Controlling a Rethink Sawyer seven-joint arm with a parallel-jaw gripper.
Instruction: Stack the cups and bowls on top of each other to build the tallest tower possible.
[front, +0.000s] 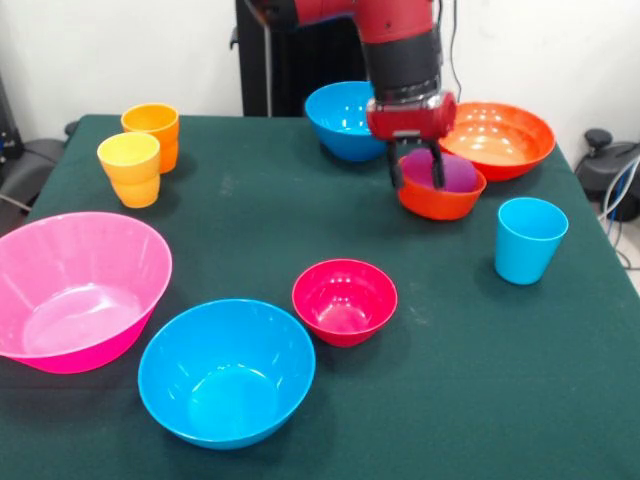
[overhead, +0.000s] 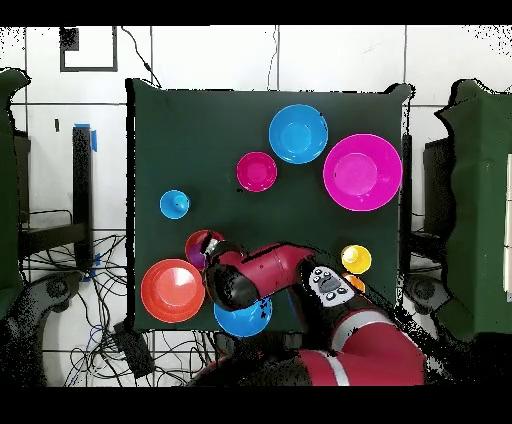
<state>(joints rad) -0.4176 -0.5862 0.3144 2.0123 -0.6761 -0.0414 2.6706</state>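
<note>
Blue bowl (front: 226, 371) empty; purple cup (front: 452, 174) in small orange-red bowl (front: 441, 199)

No readable text — none on anything.

Glossy, smooth plastic: the large pink bowl (front: 78, 290) at left and the blue bowl (front: 226, 371) at lower centre. The surface (front: 250, 230) is matt dark-green cloth.

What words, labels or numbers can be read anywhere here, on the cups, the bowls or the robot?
No readable text shows in either view.
The cups and bowls are plain, for example the light blue cup and the pink bowl.
The grey panel on the arm has small buttons, with any markings too small to read.
</note>
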